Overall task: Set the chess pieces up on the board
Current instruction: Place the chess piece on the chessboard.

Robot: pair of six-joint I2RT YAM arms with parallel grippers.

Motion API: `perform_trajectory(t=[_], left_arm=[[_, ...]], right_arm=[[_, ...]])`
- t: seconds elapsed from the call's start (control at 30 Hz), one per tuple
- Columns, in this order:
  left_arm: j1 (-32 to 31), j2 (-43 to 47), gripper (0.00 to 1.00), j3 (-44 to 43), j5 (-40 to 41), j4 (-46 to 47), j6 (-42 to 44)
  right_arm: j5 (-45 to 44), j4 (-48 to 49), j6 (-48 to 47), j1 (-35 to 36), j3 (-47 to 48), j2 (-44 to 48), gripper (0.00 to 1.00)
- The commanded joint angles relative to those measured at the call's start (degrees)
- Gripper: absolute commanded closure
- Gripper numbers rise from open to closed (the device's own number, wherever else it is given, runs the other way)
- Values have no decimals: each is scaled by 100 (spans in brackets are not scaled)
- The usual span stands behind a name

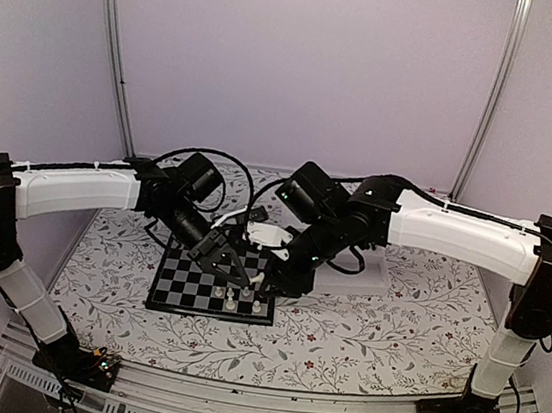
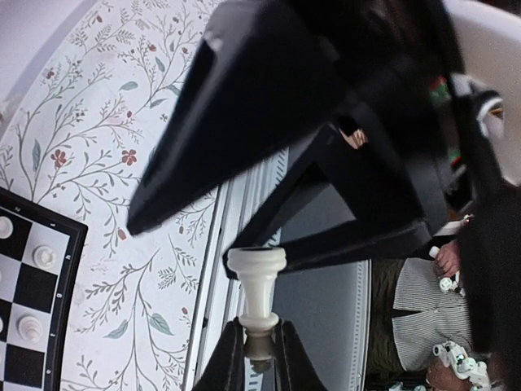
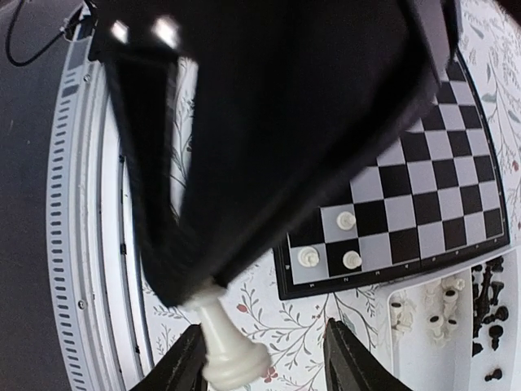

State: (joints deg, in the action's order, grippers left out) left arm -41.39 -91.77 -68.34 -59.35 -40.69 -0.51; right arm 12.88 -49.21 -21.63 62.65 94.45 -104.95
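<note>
White piece [image 2: 257, 297] is pinched in the shut left jaws, and the right jaws are spread open round its base. They should be closed squarely before it's released.

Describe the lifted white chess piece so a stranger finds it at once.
Find the board; by its right edge the left claw pinches one white piece by its narrow end. Its neighbours stand on squares; it alone is lifted.

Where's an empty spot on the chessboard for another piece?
The chessboard's left half, out to its black border, is bare. The near right corner is crowded: several white pieces stand there, and the left gripper and right gripper hang over that side.
</note>
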Motion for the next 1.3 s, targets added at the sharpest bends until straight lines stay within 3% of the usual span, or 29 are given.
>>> perform_trajectory(t=[0.0, 0.27, 0.57, 0.8, 1.07, 1.27], left_arm=[[117, -103, 100, 124, -559, 559, -57], [194, -171, 100, 261, -916, 741, -105], [148, -263, 100, 198, -1002, 719, -134], [140, -288, 100, 199, -1068, 667, -107], [139, -326, 98, 110, -988, 620, -120], [174, 57, 68, 206, -387, 783, -285]], right_arm=[[443, 387, -128, 175, 82, 447, 50], [466, 342, 67, 181, -219, 973, 50], [459, 261, -21, 189, 80, 366, 50], [277, 245, -152, 184, -204, 451, 50], [230, 177, -167, 206, -155, 381, 79], [91, 220, 71, 196, -125, 421, 95]])
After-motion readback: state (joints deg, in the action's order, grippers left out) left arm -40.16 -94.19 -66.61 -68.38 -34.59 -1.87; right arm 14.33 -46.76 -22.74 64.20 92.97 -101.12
